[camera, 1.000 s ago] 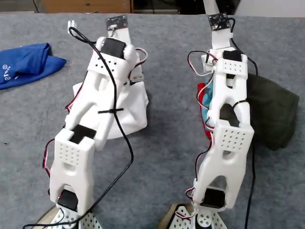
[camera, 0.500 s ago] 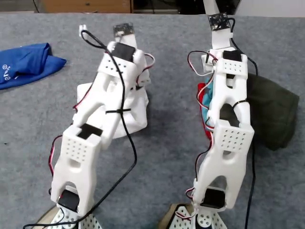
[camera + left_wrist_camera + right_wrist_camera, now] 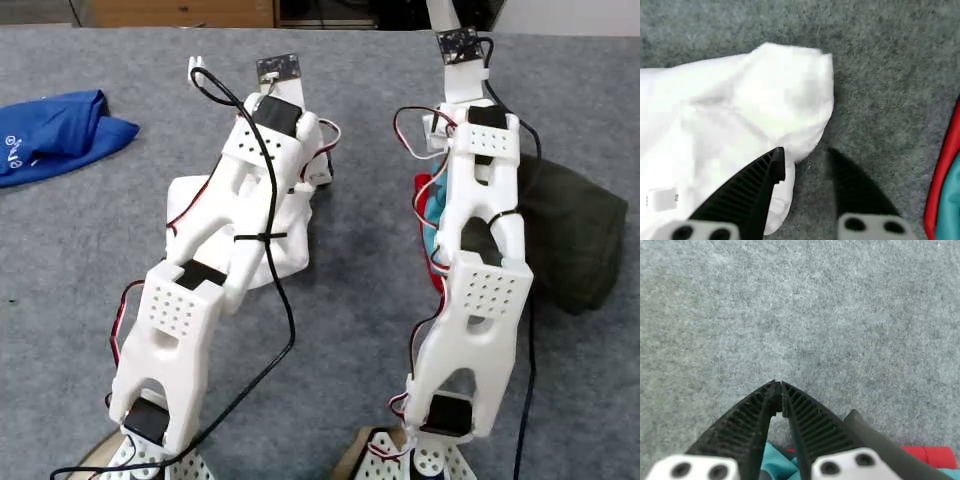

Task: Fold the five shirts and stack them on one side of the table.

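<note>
Left wrist view: left tool (image 3: 806, 155) is spread at the edge of the white shirt (image 3: 740, 100), one finger over cloth, the other over grey desk (image 3: 880, 75). Right tool (image 3: 778, 386) is pressed together above the desk. In the high view, red-and-teal shirts (image 3: 428, 210) and green shirt (image 3: 575, 235) are seen right of the white shirt, blue shirt (image 3: 55, 135) well left.

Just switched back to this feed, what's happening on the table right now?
The left arm's tool is open at the edge of the crumpled white cloth shirt, not gripping it. The right arm's tool is shut, empty, above the grey carpeted table, with a teal shirt, a red shirt and a dark green shirt bunched beside that arm. A blue cloth shirt lies apart, far left.
</note>
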{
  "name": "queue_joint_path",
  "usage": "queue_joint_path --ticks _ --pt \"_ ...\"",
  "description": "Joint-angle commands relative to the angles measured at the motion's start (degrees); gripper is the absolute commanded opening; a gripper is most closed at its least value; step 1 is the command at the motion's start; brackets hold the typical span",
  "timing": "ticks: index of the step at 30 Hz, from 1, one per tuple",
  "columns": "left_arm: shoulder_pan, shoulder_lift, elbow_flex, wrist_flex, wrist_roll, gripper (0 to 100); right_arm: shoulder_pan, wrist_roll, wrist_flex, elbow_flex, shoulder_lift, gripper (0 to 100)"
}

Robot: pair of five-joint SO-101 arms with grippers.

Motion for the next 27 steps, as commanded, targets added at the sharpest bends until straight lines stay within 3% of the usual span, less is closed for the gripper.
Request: queue_joint_path --ticks 1,6,9,19,27 --pt "-3.8 -1.1 -4.6 0.4 1.3 23 0.0 -0.4 -1.1 -0.7 -0.3 0.5" --pt "-10.9 -0.4 -12.9 6.4 1.3 11 0.0 -0.4 -1.1 -0.7 -0.3 0.5" --pt "-12.8 -0.4 -11.5 7.0 1.7 2 0.0 -0.4 -1.1 -0.7 -0.3 0.5" --pt "-8.6 1.4 1.4 3.9 3.0 2 0.0 -0.4 -1.0 -0.7 -0.3 0.5" --pt "-1.9 1.8 0.7 6.2 3.2 2 0.0 -0.3 -1.1 -0.7 -0.3 0.5"
